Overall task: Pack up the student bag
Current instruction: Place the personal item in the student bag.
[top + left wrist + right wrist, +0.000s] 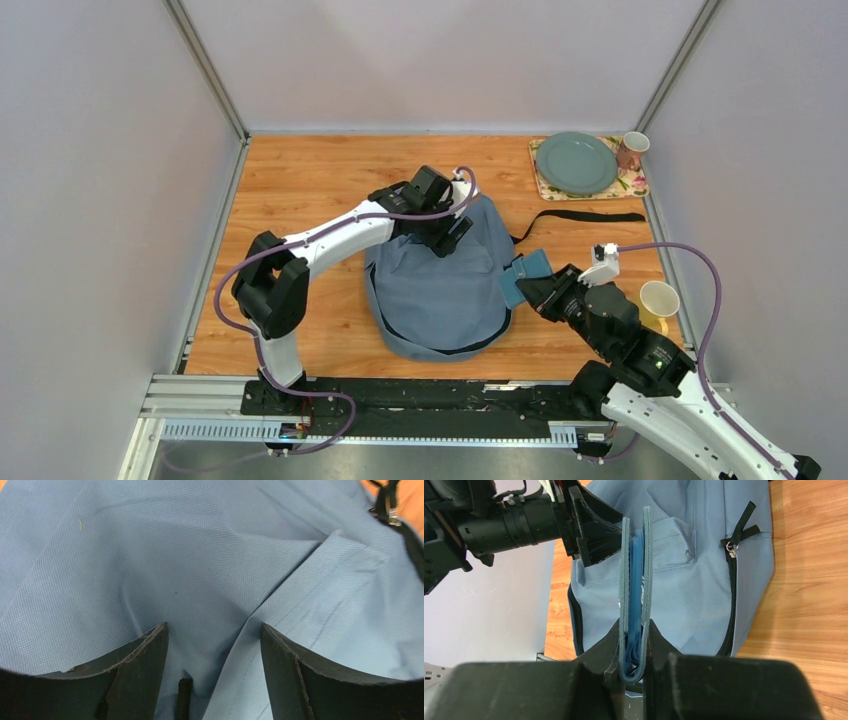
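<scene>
1. Top view: the student bag (440, 290) lies in the middle of the wooden surface (320, 180). The left gripper (447, 228) sits over its far end, and the jaw gap is hard to make out. The right gripper (540, 285) holds a flat teal folder (527, 272) by the bag's right edge.
2. Left wrist: its fingers (145, 655) are spread wide over creased bag fabric, which fills the frame and hides the bag's outline.
3. Right wrist: the gripper is pressed together on the folder, seen edge-on. This view clearly shows the bag's dark zip (730, 595).

Soft grey-blue student bag (440, 290) lying flat, slumped, centre.
</scene>
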